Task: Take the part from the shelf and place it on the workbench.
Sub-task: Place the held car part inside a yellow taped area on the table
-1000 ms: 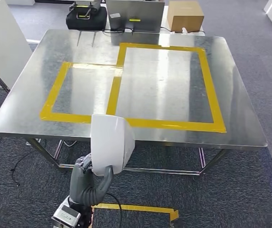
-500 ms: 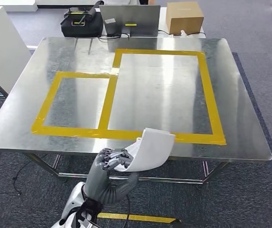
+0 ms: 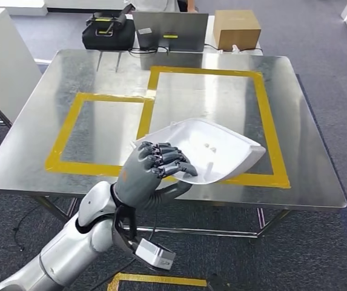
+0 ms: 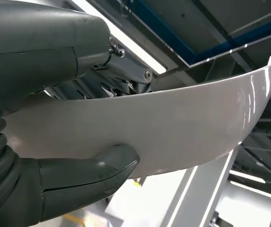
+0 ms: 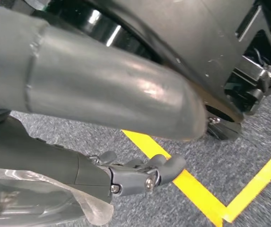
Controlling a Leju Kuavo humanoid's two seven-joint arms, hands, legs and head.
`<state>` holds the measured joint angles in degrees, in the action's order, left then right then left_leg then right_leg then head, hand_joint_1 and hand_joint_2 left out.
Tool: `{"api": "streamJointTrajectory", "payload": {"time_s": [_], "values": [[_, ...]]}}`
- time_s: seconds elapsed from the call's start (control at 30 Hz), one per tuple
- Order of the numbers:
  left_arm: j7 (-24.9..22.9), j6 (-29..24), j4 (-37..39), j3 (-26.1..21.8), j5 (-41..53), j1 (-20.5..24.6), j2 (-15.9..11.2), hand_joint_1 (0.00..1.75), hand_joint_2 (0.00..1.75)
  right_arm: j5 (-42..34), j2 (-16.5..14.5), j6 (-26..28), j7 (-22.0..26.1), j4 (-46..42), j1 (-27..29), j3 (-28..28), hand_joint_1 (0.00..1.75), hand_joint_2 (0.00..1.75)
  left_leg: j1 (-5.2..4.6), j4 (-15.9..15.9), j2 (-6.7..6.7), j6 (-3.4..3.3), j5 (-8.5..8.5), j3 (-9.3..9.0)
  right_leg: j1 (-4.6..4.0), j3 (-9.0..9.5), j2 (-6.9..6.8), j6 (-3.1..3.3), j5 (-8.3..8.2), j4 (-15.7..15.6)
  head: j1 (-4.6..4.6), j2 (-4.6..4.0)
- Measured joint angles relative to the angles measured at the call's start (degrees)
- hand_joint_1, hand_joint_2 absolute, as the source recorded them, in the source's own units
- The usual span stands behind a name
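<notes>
Part (image 3: pixel 210 148), white and curved, sits clamped in the left hand (image 3: pixel 151 170) above the workbench (image 3: pixel 299 151) near edge, long axis reaching rightward over the tape.

Beyond the far table edge: black bag (image 3: pixel 108 33), grey laptop (image 3: pixel 171 30), cardboard box (image 3: pixel 237 28).

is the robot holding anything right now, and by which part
The left hand holds the white curved part by its near edge, fingers on top, thumb underneath.

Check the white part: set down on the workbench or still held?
Held. The left robot hand grips the white part, fingers on top, thumb beneath; whether its far end touches the workbench cannot be told.
</notes>
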<state>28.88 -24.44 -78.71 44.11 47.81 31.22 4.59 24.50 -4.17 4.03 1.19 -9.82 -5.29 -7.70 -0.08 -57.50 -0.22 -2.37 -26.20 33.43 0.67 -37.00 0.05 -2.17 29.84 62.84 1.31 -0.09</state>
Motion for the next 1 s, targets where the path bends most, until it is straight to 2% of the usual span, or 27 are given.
{"api": "streamJointTrajectory", "payload": {"time_s": [0.07,0.1,0.13,0.17,0.23,0.3,0.4,0.47,0.5,0.57,0.6,0.63,0.67,0.7,0.77,0.8,0.83,0.93,1.0], "values": [[-0.8,-0.6,2.9,0.2,2.3,2.2,0.1,1.75,1.75,0.5,0.1,-0.2,-0.3,0.0,-0.1,-0.2,0.00,0.00,0.05,0.1,0.03,-0.18,0.14,0.07,0.14,-3.24,-0.02,-0.56,3.17,6.9,0.15,0.01],[-1.3,-0.7,4.8,0.3,3.6,3.6,0.1,1.75,1.75,0.7,0.1,-0.4,-0.5,0.0,-0.2,-0.3,0.00,0.00,0.06,0.1,0.04,-0.18,0.14,0.12,0.23,-4.61,-0.03,-0.81,3.96,9.7,0.17,0.01],[-1.9,-0.6,7.6,0.4,4.6,5.3,0.1,1.75,1.75,1.0,0.2,-0.6,-0.7,0.0,-0.2,-0.4,0.00,0.00,0.08,0.1,0.04,-0.16,0.15,0.13,0.34,-5.11,-0.04,-1.03,3.71,10.7,0.18,0.01],[-2.4,-0.5,10.9,0.5,5.3,7.2,0.1,1.75,1.75,1.3,0.3,-0.8,-0.9,0.0,-0.3,-0.5,0.00,0.00,0.14,0.0,0.03,-0.09,0.15,0.14,0.46,-4.51,-0.06,-1.22,2.42,9.4,0.21,0.00],[-3.1,-0.1,18.2,0.1,5.9,11.4,0.3,1.75,1.75,1.6,0.5,-1.2,-1.1,0.0,-0.6,-0.6,0.00,0.00,0.21,-0.4,0.02,0.37,-0.02,0.21,0.75,-0.87,-0.12,-1.57,-1.08,2.2,0.27,-0.01],[-4.0,0.0,24.5,-0.6,6.5,15.2,0.4,1.75,1.75,1.8,0.6,-1.3,-1.1,-0.1,-0.9,-0.6,0.00,0.00,0.00,-1.0,0.02,1.11,-0.30,0.55,0.87,2.08,0.03,-1.14,-2.53,-3.3,0.30,-0.01],[-6.4,0.6,34.6,-1.7,7.7,19.0,0.1,1.75,1.75,1.8,0.7,-1.3,-1.0,-0.2,-0.7,-0.6,0.00,0.00,-0.08,-1.1,0.05,1.99,-0.24,0.78,0.70,2.54,0.31,0.22,-2.57,-4.1,0.37,-0.01],[-8.3,1.6,40.0,-2.2,8.7,20.8,-0.6,1.75,1.75,1.7,0.8,-1.2,-1.0,-0.2,-0.4,-0.5,0.00,0.00,0.12,-2.5,0.05,2.60,-1.33,1.38,0.74,2.55,0.35,0.96,-2.75,-4.3,0.35,0.00],[-9.4,2.2,42.4,-2.3,9.3,21.5,-1.1,1.75,1.75,1.6,0.9,-1.2,-0.9,-0.2,-0.4,-0.5,0.00,0.00,0.18,-4.7,0.05,2.89,-2.64,2.35,0.80,2.56,0.35,1.27,-2.81,-4.3,0.33,0.00],[-12.0,3.2,46.6,-2.4,10.5,22.6,-2.1,1.75,1.75,1.4,1.0,-1.2,-0.8,-0.2,-0.3,-0.5,0.00,0.00,0.23,-11.8,0.05,3.25,-5.94,5.58,0.73,2.57,0.37,1.65,-2.75,-4.3,0.30,-0.01],[-13.2,3.8,48.2,-2.4,10.9,22.8,-2.6,1.75,1.75,1.2,1.0,-1.1,-0.7,-0.2,-0.1,-0.4,0.00,0.00,0.24,-14.9,0.05,3.28,-6.95,7.19,0.69,2.58,0.39,1.73,-2.70,-4.3,0.31,-0.01],[-14.3,4.5,49.7,-2.4,10.8,22.8,-3.2,1.75,1.75,1.1,1.0,-1.1,-0.6,-0.2,0.0,-0.4,0.00,0.00,0.24,-16.6,0.05,3.22,-7.00,8.18,0.64,2.60,0.41,1.78,-2.65,-4.3,0.30,-0.01],[-15.1,5.3,51.0,-2.6,10.3,22.9,-3.8,1.75,1.75,1.0,1.0,-1.0,-0.5,-0.2,0.2,-0.3,0.00,0.00,0.22,-16.2,0.05,3.04,-5.92,8.25,0.58,2.64,0.46,1.83,-2.59,-4.3,0.31,-0.01],[-15.7,5.9,52.0,-3.0,9.4,22.9,-4.4,1.75,1.75,0.9,1.0,-0.9,-0.4,-0.2,0.3,-0.2,0.00,0.00,0.19,-13.7,0.05,2.76,-3.94,7.39,0.51,2.71,0.51,1.84,-2.53,-4.3,0.30,-0.01],[-16.4,6.4,53.6,-4.7,7.1,22.9,-5.7,1.75,1.75,0.8,1.0,-0.6,0.1,-0.2,0.4,0.1,0.00,0.00,-0.05,-6.4,0.06,1.98,0.04,4.47,0.32,2.81,0.60,1.75,-2.37,-4.3,0.33,-0.01],[-16.6,6.4,54.2,-5.9,6.2,22.9,-6.4,1.75,1.75,0.8,1.0,-0.5,0.3,-0.2,0.5,0.3,0.00,0.00,-0.22,-3.7,0.07,1.65,0.94,3.32,0.26,2.75,0.63,1.60,-2.32,-4.3,0.33,-0.01],[-16.7,6.4,54.7,-7.0,5.7,22.8,-7.0,1.75,1.75,0.7,1.0,-0.3,0.4,-0.2,0.5,0.4,0.00,0.00,-0.38,-2.1,0.06,1.43,1.11,2.70,0.22,2.63,0.64,1.39,-2.32,-4.3,0.34,-0.01],[-16.8,6.3,55.9,-9.1,5.4,22.4,-8.8,1.75,1.75,0.7,1.0,-0.1,0.6,-0.2,0.7,0.7,0.00,0.00,-0.31,-0.9,0.03,1.03,0.84,2.30,0.21,2.39,0.53,0.49,-2.22,-4.4,0.32,0.01],[-17.0,6.1,56.4,-9.9,5.6,22.3,-9.5,1.75,1.75,0.7,1.1,0.0,0.6,-0.2,0.7,0.9,0.00,0.00,0.05,-0.4,0.00,0.50,1.10,2.01,0.13,1.15,0.39,0.04,-0.57,-2.1,0.44,0.01]]}}
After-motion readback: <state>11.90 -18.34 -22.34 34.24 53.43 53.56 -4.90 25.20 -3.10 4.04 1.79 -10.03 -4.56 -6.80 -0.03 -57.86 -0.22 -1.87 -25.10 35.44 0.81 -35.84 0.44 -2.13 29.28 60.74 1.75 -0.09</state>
